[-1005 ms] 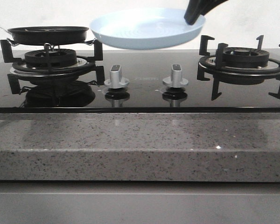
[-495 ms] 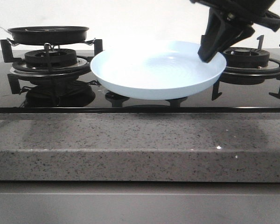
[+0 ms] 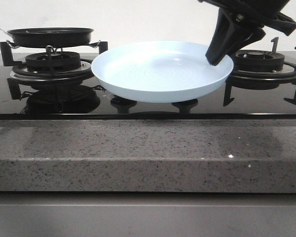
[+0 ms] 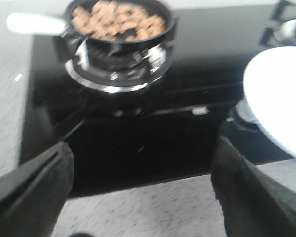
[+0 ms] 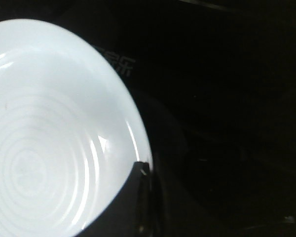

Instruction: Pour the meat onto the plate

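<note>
Front view shows the round shallow pale-blue plastic plate (image 3: 160, 71), faint concentric rings inside it, hanging level over the middle of the black glass hob (image 3: 138, 106), above the knobs (image 3: 185, 104) and between the two burners. The right gripper (image 3: 218, 52), black and coming down from the upper right, has its fingers clamped on the plate's right rim; the right wrist view shows one dark finger (image 5: 130, 207) lying over the rim (image 5: 138, 143). On the left rear burner (image 3: 52, 66) sits a black frying pan (image 3: 50, 35), its pale handle (image 4: 34, 23) pointing toward the hob's left edge. The left wrist view shows the pan holding the meat (image 4: 118, 20), a loose pile of small flat orange-brown pieces, well apart from the plate. The left gripper (image 4: 140, 197) hovers over the speckled grey stone counter (image 3: 138, 158) at the hob's front edge, jaws spread wide and holding nothing.
</note>
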Motion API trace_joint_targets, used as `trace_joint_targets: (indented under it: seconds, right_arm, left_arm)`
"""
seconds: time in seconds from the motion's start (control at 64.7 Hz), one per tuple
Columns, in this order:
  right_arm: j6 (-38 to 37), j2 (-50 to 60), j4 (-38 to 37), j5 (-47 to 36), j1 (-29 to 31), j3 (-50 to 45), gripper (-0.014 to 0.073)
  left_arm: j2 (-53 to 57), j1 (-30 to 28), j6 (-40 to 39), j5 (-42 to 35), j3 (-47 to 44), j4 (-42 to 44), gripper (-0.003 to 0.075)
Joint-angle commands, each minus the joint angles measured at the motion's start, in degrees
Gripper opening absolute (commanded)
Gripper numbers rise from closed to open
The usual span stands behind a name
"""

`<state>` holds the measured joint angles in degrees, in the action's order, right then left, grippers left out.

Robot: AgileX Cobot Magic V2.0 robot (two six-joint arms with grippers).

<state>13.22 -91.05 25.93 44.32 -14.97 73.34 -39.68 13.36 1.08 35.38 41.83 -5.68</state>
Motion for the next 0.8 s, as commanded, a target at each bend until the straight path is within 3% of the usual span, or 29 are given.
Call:
trace_joint_targets:
  seconds: [0.0,0.263,0.541,0.789]
  right_arm:
    - [0.51,2.23,1.89,-1.67,0.05,1.27,-0.0113]
    - [0.51,2.23,1.89,-1.37,0.05,1.27,-0.0113]
    - [0.51,2.23,1.89,-1.37,0.05,1.27,-0.0113]
    - [0.51,2.23,1.89,-1.37,0.05,1.27,-0.0113]
  left_arm:
    - [-3.94,-2.4,-1.08,-0.54,4.48,-0.3,0.0569]
    - [-14.7,-14.3,3.69,2.36,12.24,-4.84,0.0569]
    - [-25.72,-29.69,26.45,5.75,16.98,-39.23,0.0568]
    - [-36.61,-36.32,36.66,12.53,20.93,-63.45,0.0568]
